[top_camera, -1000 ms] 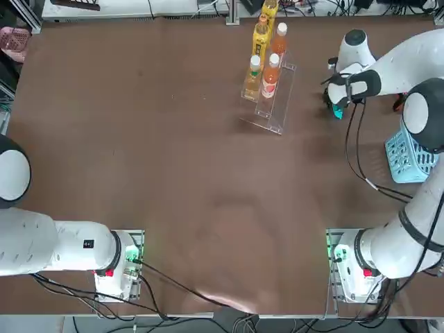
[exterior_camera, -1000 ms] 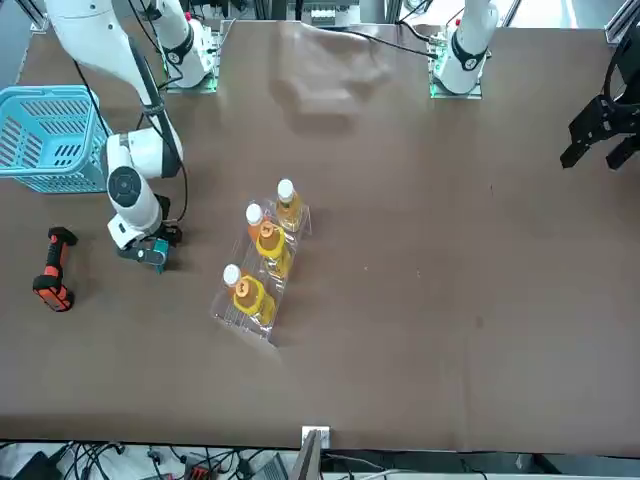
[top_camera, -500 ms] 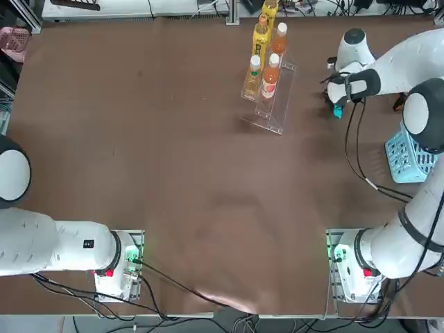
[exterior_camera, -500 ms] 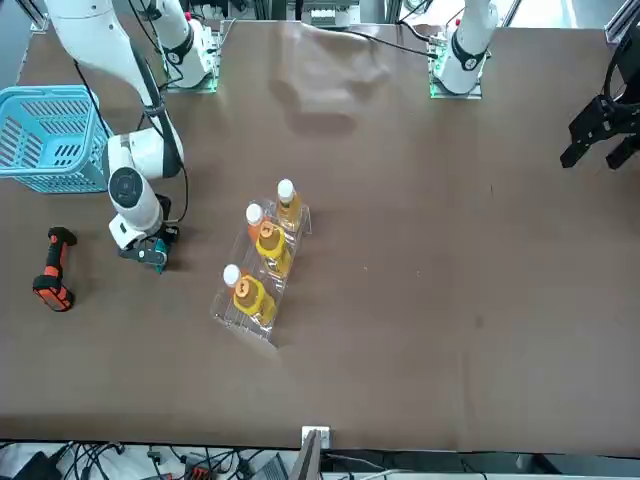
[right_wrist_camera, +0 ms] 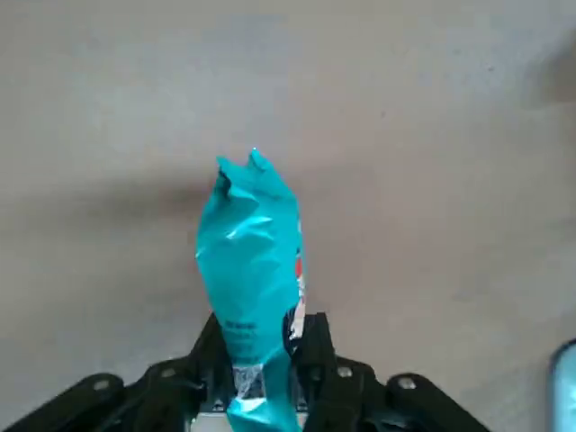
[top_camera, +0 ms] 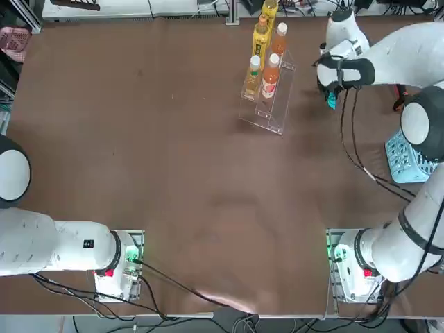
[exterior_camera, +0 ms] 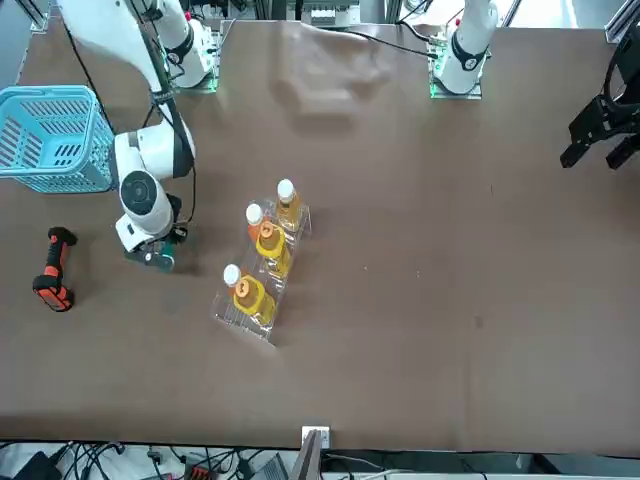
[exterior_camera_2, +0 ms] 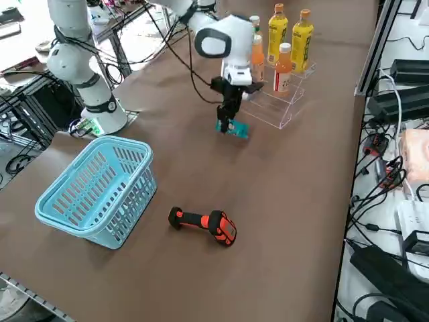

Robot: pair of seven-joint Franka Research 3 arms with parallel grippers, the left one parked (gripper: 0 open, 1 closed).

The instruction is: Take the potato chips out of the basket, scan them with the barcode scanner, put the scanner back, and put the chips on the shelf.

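My right gripper (exterior_camera_2: 228,119) is shut on the potato chips (exterior_camera_2: 232,128), a small teal packet that hangs from the fingers just above the table. The wrist view shows the packet (right_wrist_camera: 252,252) pinched at one end between both fingers (right_wrist_camera: 315,346). It hangs beside the clear shelf (top_camera: 276,104), on the basket's side of it. The light blue basket (exterior_camera_2: 94,188) stands near the table's right edge. The black and orange barcode scanner (exterior_camera_2: 204,223) lies on the table between the basket and the far edge. From the front, gripper (exterior_camera: 153,254) and chips (exterior_camera: 162,261) sit left of the shelf (exterior_camera: 250,315).
Several orange and yellow drink bottles (top_camera: 262,48) stand on the shelf's steps, close to the held packet. The basket (exterior_camera: 48,140) and scanner (exterior_camera: 52,272) lie between the gripper and the table's right edge. Cables crowd the floor past the table's far edge (exterior_camera_2: 365,74).
My right gripper closed on the chips packet, then rose and carried it a little toward the far edge and the shelf. Basket, scanner and bottles stayed put.
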